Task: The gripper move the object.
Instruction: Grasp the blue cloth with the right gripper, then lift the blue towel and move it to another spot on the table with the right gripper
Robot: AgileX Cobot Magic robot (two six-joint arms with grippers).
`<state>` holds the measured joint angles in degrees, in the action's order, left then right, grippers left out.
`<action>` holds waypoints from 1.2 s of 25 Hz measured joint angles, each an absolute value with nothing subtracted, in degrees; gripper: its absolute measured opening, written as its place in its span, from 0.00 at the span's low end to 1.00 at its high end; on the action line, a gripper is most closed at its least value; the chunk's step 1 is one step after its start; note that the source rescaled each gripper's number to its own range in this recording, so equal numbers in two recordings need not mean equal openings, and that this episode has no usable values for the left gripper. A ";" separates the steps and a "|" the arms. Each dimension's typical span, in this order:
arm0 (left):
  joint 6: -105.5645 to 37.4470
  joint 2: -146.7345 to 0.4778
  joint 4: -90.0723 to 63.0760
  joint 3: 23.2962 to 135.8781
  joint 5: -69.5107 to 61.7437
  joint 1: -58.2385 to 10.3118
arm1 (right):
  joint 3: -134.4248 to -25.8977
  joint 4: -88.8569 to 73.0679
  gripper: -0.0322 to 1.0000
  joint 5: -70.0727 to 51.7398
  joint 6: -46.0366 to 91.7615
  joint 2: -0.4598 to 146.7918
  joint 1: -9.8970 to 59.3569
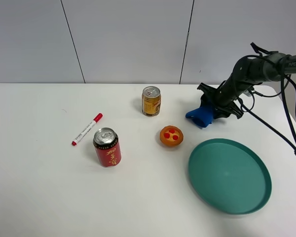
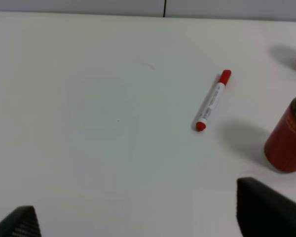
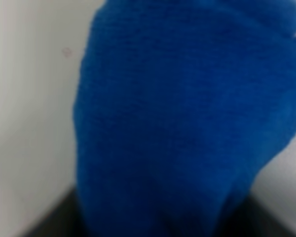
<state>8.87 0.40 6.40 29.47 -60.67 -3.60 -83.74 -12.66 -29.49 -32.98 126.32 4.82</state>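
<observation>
Right wrist view: soft bright blue cloth bundle point(image 3: 187, 113) blurred, overrunning the frame. Overhead, at the white surface's point(image 1: 39, 197) 2 o'clock, it hides the fingertips of the black right tool point(image 1: 207, 111).

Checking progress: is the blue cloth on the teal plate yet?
No, the blue cloth is in the right gripper, clear of the teal plate.

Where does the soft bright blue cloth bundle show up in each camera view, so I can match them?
Exterior high: the soft bright blue cloth bundle is right of centre, beyond the teal round plate.
Left wrist: not in it.
Right wrist: the bundle fills most of the picture, blurred.
Shared landmark: the white table shows in all three views.
</observation>
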 joint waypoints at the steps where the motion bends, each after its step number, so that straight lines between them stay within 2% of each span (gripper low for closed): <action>1: 8.87 0.40 6.40 29.47 -60.67 -3.60 | -83.80 -12.66 0.03 -29.54 -32.50 126.32 4.82; 7: 8.87 0.40 6.40 29.47 -60.67 -3.60 | -83.61 -13.34 0.04 -31.00 -22.52 121.77 5.42; 13: 8.87 0.40 6.40 29.47 -60.67 -3.60 | -85.58 -14.74 0.04 -31.46 -13.64 103.73 9.51; 19: 8.87 0.40 6.40 29.47 -60.67 -3.60 | -97.49 -16.15 0.04 -38.58 -10.47 99.96 21.21; 30: 8.87 0.40 6.40 29.47 -60.67 -3.60 | -114.62 -16.16 0.04 -46.49 -5.67 114.11 46.14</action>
<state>8.87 0.40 6.40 29.47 -60.67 -3.60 -114.62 -16.16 -46.49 -5.67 114.11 46.14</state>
